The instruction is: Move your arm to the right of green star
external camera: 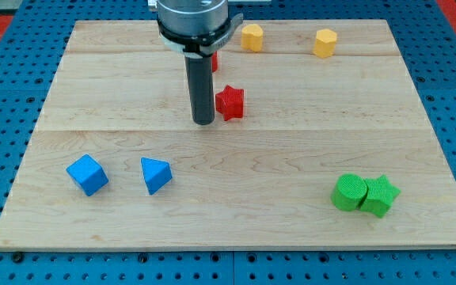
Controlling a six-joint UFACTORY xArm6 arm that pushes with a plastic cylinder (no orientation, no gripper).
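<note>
The surface is a pale wooden board made of joined planks, lying on a blue pegboard with rows of small holes; a strip of red shows at the view's top corners. There is no claw on this arm, so no open or closed state can be told; it ends in a straight dark rod, and my tip rests on the board a little above its middle.

Far to the view's left of my tip and lower down sits a blue cube. Just beside it, still left of and below my tip, is a blue wedge-shaped block.

Another red block peeks out from behind the rod, above my tip and mostly hidden, so its shape cannot be made out. Just to the view's right of my tip, nearly touching the rod, stands a red star. Above my tip and right of it, near the board's top edge, is a yellow block, and further right a second yellow block.

Well apart from my tip, low on the view's right, a green cylinder touches the green star, which lies on the cylinder's right side.
</note>
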